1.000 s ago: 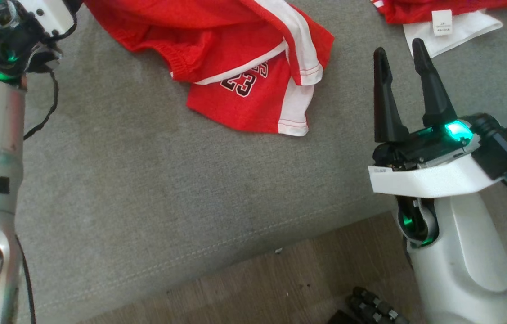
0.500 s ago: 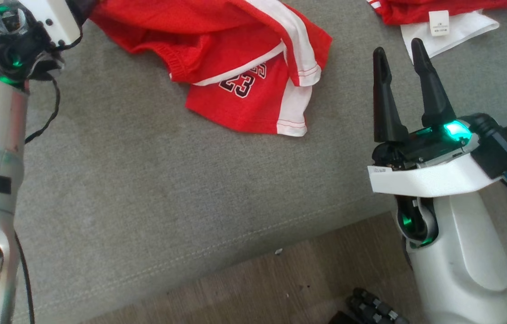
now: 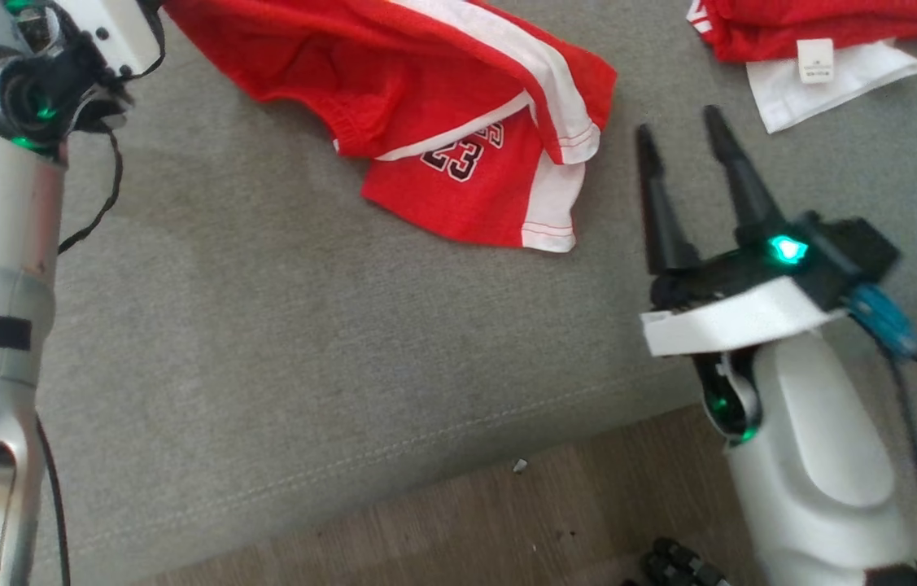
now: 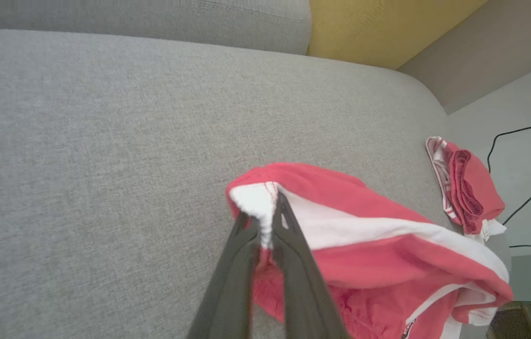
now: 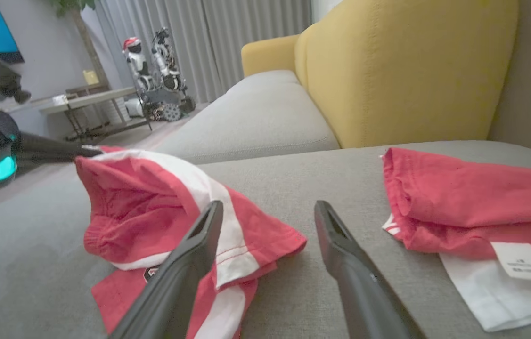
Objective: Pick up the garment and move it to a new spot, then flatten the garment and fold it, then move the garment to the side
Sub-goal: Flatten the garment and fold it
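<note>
So, head view: red-and-white shorts (image 3: pixel 458 89) lie crumpled on the grey sofa (image 3: pixel 263 325), one edge raised; right gripper (image 3: pixel 679 130) just beside them, fingers spread, empty.
Left wrist view: left gripper (image 4: pixel 269 214) pinched on the white hem corner; the bite looks thin, so slick fabric may slip free when lifted.
Right wrist view: soft limp folds, coarse woven sofa.

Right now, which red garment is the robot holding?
On the grey sofa seat lie two red garments. The left gripper pinches the white-striped corner of the shorts. Unlike the folded garment with a white label, they show number 23.
</note>
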Robot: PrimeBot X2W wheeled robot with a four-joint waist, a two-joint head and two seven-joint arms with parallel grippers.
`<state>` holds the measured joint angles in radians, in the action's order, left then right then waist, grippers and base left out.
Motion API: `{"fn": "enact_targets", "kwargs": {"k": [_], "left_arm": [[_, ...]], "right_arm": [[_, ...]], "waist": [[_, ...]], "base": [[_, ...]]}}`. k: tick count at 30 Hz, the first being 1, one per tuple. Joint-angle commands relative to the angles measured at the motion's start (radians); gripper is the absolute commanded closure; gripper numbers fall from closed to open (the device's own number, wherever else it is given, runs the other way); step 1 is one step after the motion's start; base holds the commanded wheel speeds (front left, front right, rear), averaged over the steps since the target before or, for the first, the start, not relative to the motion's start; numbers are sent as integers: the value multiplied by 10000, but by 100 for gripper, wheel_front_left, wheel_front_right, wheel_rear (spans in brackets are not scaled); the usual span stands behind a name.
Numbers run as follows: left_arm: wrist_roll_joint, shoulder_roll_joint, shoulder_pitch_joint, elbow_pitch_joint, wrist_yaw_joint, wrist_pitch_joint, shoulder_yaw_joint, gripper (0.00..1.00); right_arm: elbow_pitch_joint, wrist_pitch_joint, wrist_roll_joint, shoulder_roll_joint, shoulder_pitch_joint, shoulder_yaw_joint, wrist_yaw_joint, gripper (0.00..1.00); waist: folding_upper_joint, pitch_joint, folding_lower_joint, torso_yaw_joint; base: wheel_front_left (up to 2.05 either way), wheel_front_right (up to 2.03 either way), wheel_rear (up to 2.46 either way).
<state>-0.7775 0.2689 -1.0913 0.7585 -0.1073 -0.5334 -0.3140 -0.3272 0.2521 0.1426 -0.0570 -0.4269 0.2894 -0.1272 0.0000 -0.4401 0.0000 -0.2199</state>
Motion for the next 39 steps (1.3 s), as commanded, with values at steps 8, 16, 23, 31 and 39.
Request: {"fn": "enact_targets", "kwargs": {"k": [8, 16, 23, 31, 39], "left_arm": [[-104, 215, -205, -638, -107, 184, 59, 100], [-140, 160, -153, -829, -111, 177, -43, 100], [-188, 203, -139, -900, -83, 167, -57, 100], [-230, 234, -90, -950, -45, 187, -80, 100], [-324, 264, 111, -943, -55, 486, -5, 100]], "right_arm": [[-1051, -311, -1055, 68, -1094, 639, -35, 0], [-2053, -573, -1316, 68, -1616, 721, -35, 0], [-2482, -511, -1175, 68, -1792, 611, -35, 37], [-2828, -477, -923, 68, -1841, 641, -35, 100], [-2805, -239, -1208, 68, -1897, 441, -35, 100]], "waist": [[0, 27, 0, 226], [0, -20, 0, 324], [0, -25, 0, 335], [0, 13, 0, 319], [0, 307, 0, 354]], "base": [[0, 0, 0], [0, 0, 0], [0, 0, 0], [0, 0, 0], [0, 0, 0]]}}
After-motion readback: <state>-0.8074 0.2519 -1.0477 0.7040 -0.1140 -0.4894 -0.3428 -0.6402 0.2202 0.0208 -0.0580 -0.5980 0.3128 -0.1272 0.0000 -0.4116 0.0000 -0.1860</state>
